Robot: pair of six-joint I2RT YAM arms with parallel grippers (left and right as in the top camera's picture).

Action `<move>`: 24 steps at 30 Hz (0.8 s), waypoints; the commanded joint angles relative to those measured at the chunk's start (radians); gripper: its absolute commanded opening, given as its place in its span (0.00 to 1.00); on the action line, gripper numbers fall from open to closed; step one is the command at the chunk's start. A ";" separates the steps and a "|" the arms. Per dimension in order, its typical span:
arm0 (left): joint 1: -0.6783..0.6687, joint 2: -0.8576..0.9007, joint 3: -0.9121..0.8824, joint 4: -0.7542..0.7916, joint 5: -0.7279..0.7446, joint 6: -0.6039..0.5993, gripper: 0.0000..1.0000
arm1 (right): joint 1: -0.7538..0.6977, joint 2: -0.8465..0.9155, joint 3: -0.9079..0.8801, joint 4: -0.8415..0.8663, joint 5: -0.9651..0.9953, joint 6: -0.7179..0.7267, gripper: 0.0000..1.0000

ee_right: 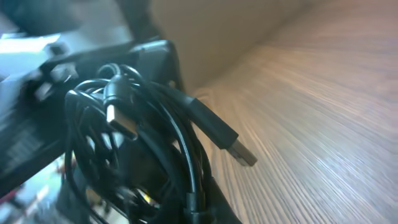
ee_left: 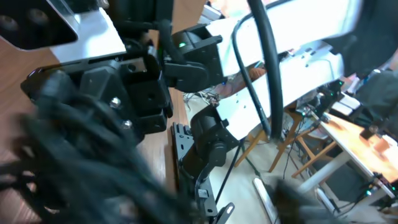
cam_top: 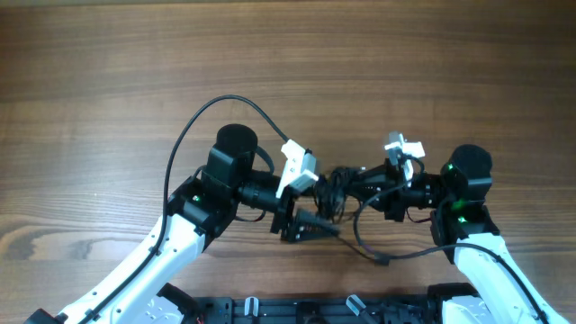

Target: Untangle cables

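The cables are a small black knot held between the two arms at the table's middle. One loose cord loops toward the front and ends in a plug. My left gripper reaches in from the left and is opening at the knot. In the left wrist view the cables are a dark blur right at the jaws. My right gripper comes in from the right and is shut on the knot. In the right wrist view the cables fill the jaws, and a silvery plug tip sticks out to the right.
A thick black arm wire arcs over the wooden table behind the left arm. The right arm's gripper body faces the left wrist camera at close range. The arm bases stand at the front edge.
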 commanded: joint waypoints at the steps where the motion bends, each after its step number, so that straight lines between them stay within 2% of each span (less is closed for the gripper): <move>1: -0.005 0.000 0.013 0.000 -0.142 -0.124 1.00 | 0.003 0.007 -0.005 0.002 0.146 0.203 0.04; 5: -0.005 0.000 0.013 -0.013 -0.439 -0.354 1.00 | 0.003 0.007 -0.005 -0.023 0.275 0.340 0.04; 10: -0.005 0.000 0.013 -0.109 -0.862 -0.656 1.00 | -0.029 0.007 -0.005 -0.217 0.436 0.431 0.04; 13: -0.005 0.000 0.013 -0.093 -0.866 -0.658 1.00 | -0.030 0.007 -0.005 -0.221 0.402 0.357 0.04; 16: 0.005 0.000 0.013 -0.111 -0.896 -0.652 1.00 | -0.031 0.007 -0.005 -0.215 0.282 0.172 0.04; 20: 0.090 0.000 0.013 -0.165 -0.931 -0.790 1.00 | -0.063 0.007 -0.005 -0.179 0.121 0.071 0.04; 22: 0.124 0.000 0.013 -0.166 -0.885 -0.769 1.00 | -0.081 0.007 -0.005 -0.094 -0.003 0.029 0.04; 24: 0.148 0.000 0.013 -0.157 -0.764 -0.665 1.00 | -0.093 0.007 -0.005 -0.003 -0.074 0.041 0.04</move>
